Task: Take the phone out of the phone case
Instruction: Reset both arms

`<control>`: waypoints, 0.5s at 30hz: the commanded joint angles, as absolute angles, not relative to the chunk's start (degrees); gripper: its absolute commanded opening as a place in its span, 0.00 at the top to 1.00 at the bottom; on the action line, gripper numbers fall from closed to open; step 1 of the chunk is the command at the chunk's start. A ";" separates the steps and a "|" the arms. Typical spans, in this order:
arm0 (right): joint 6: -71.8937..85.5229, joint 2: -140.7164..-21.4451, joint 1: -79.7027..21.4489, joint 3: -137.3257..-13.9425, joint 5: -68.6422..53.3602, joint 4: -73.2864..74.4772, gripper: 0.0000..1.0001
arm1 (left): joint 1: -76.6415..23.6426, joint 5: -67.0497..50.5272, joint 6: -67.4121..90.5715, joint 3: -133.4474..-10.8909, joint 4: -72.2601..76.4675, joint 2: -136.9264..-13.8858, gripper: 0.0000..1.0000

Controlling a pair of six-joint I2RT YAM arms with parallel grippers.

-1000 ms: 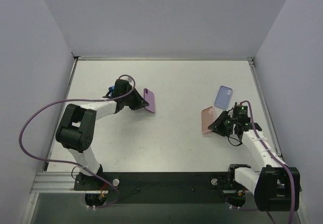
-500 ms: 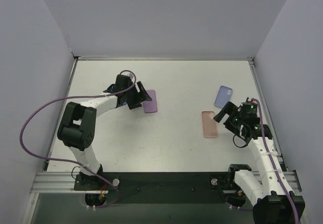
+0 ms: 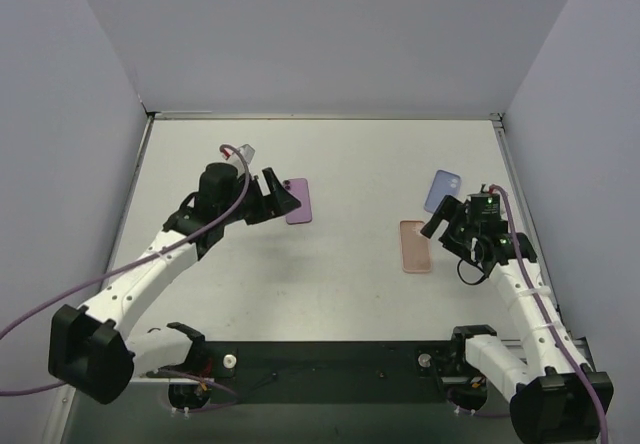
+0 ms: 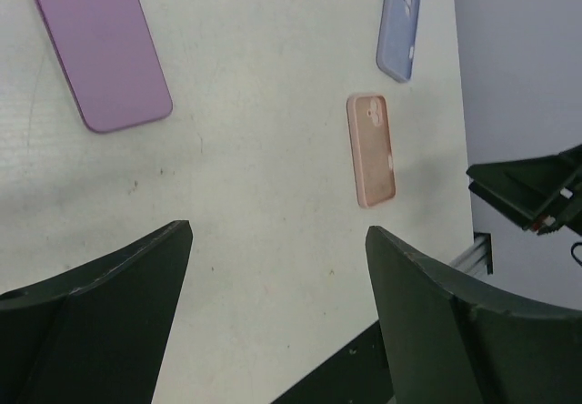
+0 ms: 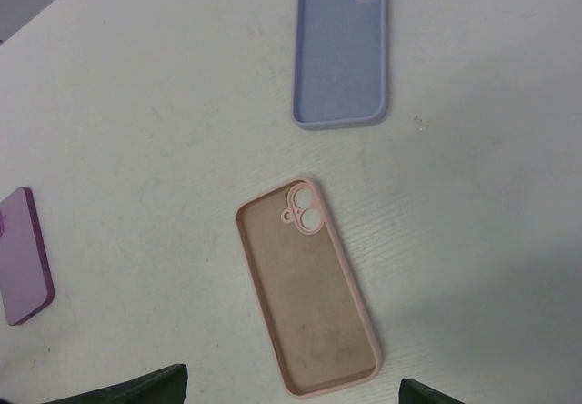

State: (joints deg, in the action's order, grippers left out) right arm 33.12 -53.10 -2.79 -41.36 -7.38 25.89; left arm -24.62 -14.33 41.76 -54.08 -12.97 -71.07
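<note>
L gripper (image 4: 277,240), R gripper (image 3: 440,217) wide, empty; purple phone (image 4: 100,54), pink case (image 5: 307,286), blue case (image 5: 344,49) lie apart.

There are one purple phone (image 3: 297,201), one pink case (image 3: 414,246), one blue case (image 3: 442,191).

Purple phone (image 4: 100,54) runs off the top edge in left wrist view and off the left edge in right wrist view (only a strip shows). Fingertips (image 5: 145,390) of right gripper (image 5: 293,378) are mostly cut off at the bottom.
</note>
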 commanded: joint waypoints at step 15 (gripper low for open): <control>35.33 -51.42 -8.97 -40.96 4.74 28.74 0.13 | -26.37 -6.50 47.37 -40.17 -29.53 -41.93 0.12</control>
